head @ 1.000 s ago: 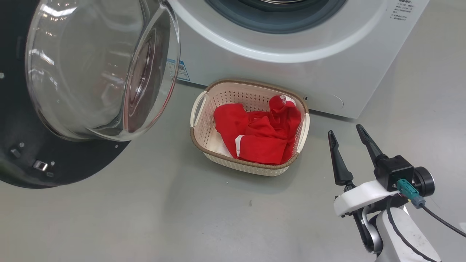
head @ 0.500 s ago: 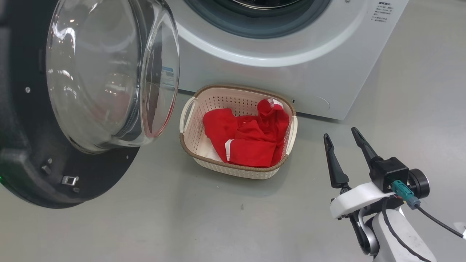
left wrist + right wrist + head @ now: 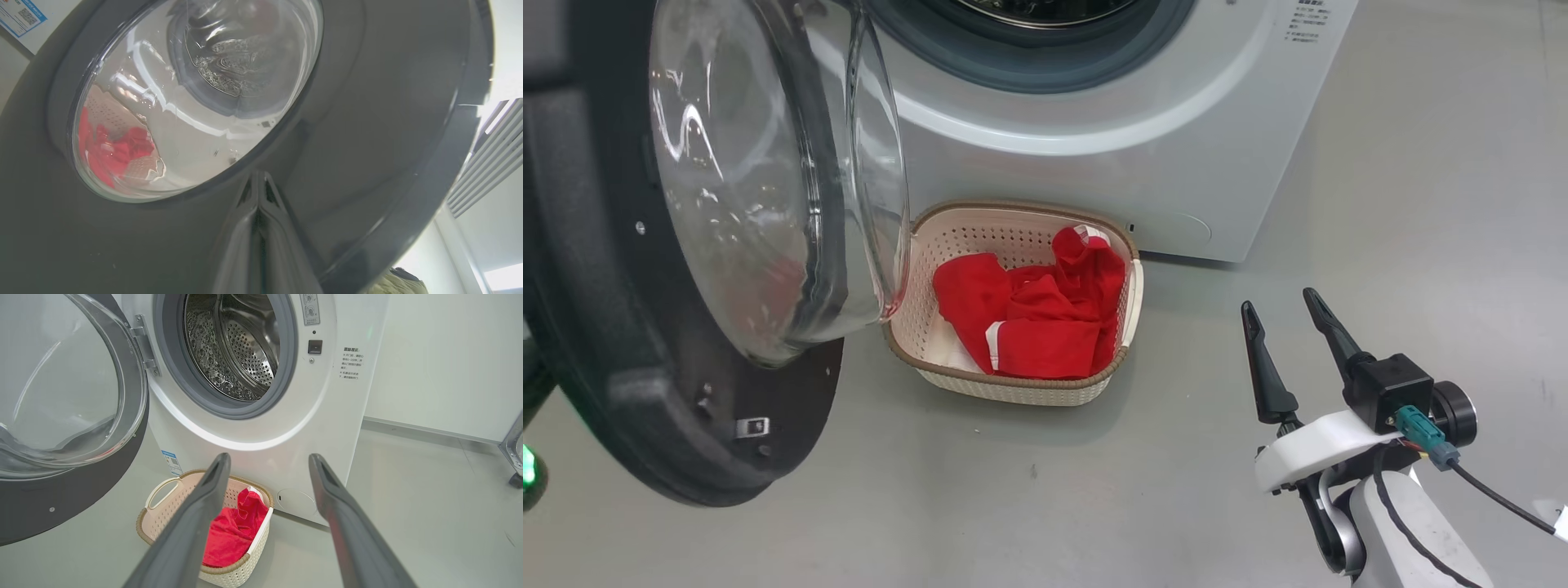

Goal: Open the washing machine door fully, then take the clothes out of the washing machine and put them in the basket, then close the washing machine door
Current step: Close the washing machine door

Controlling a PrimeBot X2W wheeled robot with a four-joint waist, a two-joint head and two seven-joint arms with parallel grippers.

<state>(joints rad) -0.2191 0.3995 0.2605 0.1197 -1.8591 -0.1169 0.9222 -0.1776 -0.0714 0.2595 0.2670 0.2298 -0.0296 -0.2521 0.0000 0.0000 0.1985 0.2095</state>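
- The clothes (image 3: 1029, 318) are seen lying in the basket (image 3: 1013, 390), a red heap with white trim. The basket stands on the floor (image 3: 1094, 490), close against the foot of the washing machine (image 3: 1094, 188), below the drum mouth.
- In the right wrist view the drum (image 3: 237, 347) is seen bare, with no fabric in the part that shows — so unloading is judged done and the last step, closing, is taken to be in hand.
- The washing machine door (image 3: 621, 327) is swung out on its hinge at the machine's left, and its glass bowl overhangs the basket's left rim.
- The left gripper (image 3: 258, 179) is pressed together with nothing between its fingers. Its tips are aimed at the door's dark outer face just below the glass; contact cannot be confirmed.
- The right gripper (image 3: 1276, 300) is spread and holds nothing, over bare floor to the right of the basket.
- For the next move, a steady push on the outer face is called for — kept along the door's arc until the latch is met at the machine's front.
- Clearance between the bowl and the basket rim should be watched as the door is swung.
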